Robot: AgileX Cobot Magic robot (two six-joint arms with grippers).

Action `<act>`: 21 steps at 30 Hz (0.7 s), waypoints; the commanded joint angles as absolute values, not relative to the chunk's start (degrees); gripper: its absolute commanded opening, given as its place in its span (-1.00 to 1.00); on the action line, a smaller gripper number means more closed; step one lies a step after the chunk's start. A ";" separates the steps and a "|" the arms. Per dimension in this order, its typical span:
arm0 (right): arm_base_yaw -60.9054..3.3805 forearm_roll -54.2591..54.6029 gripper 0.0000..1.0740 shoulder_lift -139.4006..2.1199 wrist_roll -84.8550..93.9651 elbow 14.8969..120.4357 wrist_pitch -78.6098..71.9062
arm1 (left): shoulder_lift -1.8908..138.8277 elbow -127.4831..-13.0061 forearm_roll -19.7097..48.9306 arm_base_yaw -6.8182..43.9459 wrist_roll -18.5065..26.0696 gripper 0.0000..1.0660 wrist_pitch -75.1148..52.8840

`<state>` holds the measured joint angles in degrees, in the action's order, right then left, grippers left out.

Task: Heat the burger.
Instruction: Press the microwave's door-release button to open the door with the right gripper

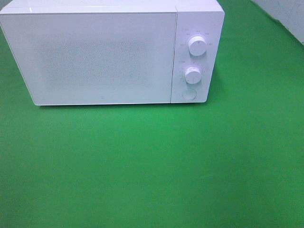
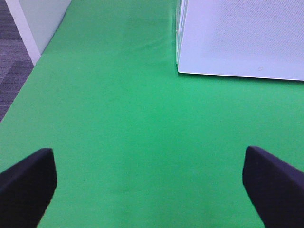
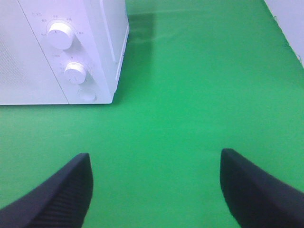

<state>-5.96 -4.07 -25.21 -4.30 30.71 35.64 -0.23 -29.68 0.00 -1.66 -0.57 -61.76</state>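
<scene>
- Looking down from the high camera, you see a white microwave (image 1: 99, 57) filling the upper left and centre of the frame. It stands on a green cloth (image 1: 152, 166) that spreads across the whole lower half.
- Its door (image 1: 90, 59) is shut flush, and you cannot see through the frosted, dotted front.
- Right of the door, the control panel carries an upper dial (image 1: 197, 46), a lower dial (image 1: 193, 75) just beneath it, and a round button (image 1: 189, 94) at the bottom.
- Your left gripper (image 2: 148, 159) holds its dark fingers (image 2: 28, 185) spread wide apart, with only bare cloth between them. The hinge-side corner of the microwave lies ahead of it, well apart.
- Your right gripper (image 3: 156, 156) also has its fingers (image 3: 61, 194) apart and grips nothing. It faces the panel end of the microwave, with both dials and the button in its sight.
- As for the burger, you cannot tell where it is from any of these three views.
</scene>
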 commanded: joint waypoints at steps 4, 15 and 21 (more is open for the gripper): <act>-5.56 -4.07 0.37 -34.09 -3.32 31.23 24.92 | -0.52 -29.51 0.00 -1.72 -0.46 0.88 -61.19; -5.56 -3.90 0.37 -47.73 -3.95 31.23 9.45 | -0.52 -29.51 0.00 -1.72 -0.46 0.88 -61.19; -5.56 -4.07 0.37 -56.04 -4.01 31.23 0.00 | -0.52 -29.51 0.00 -1.72 -0.46 0.88 -61.19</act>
<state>-5.96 -3.78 -53.23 -4.35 30.71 4.87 -0.23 -29.68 0.00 -1.66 -0.57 -61.76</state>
